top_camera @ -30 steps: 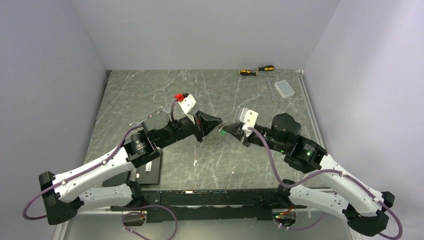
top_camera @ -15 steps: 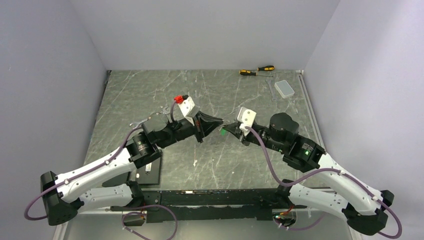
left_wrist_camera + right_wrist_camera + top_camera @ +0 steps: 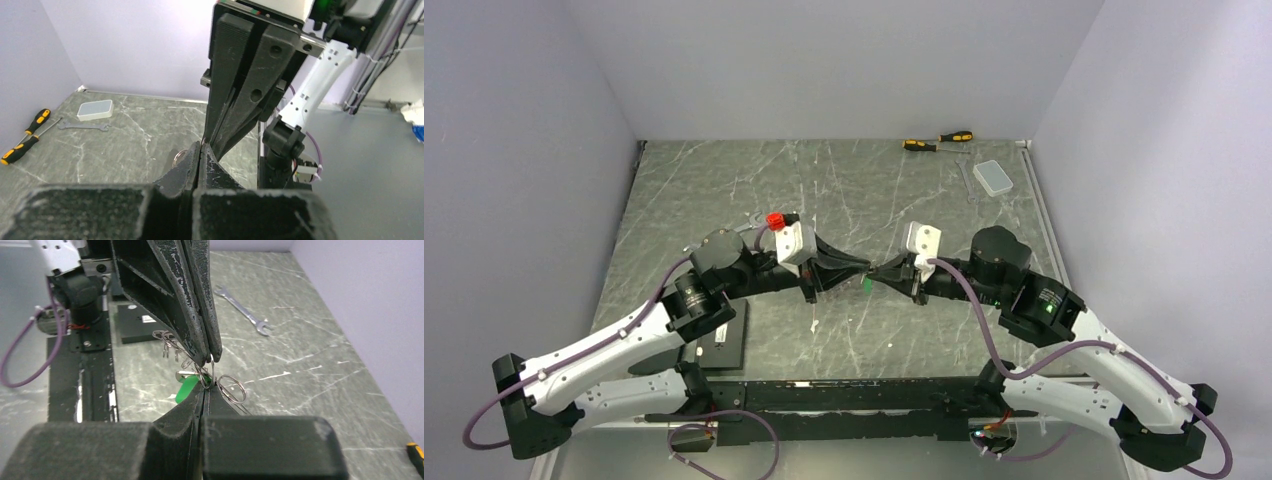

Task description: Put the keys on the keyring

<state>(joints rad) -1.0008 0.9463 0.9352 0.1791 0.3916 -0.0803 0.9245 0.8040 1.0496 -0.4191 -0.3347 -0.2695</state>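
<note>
My left gripper (image 3: 862, 268) and right gripper (image 3: 880, 273) meet tip to tip above the middle of the table, both shut. In the right wrist view the left gripper (image 3: 208, 360) comes down from above, pinching a thin wire keyring (image 3: 212, 371). The ring reaches down to my right gripper (image 3: 205, 390). The key's green head (image 3: 185, 389) sticks out left of the right fingertips, and its silver blade lies just above. A second small ring (image 3: 233, 388) hangs to the right. The key shows as a green speck from above (image 3: 865, 285). In the left wrist view the left gripper (image 3: 201, 146) touches the right one.
Two yellow-and-black screwdrivers (image 3: 939, 141), a silver wrench (image 3: 965, 180) and a clear box (image 3: 994, 177) lie at the back right. A flat black box (image 3: 724, 338) lies near the left arm's base. Another wrench (image 3: 245, 315) lies beyond the left gripper.
The two grippers were a small gap apart. The left wrist has rolled and both arms have come a little nearer, so the tips now touch, with the green key at the joint.
</note>
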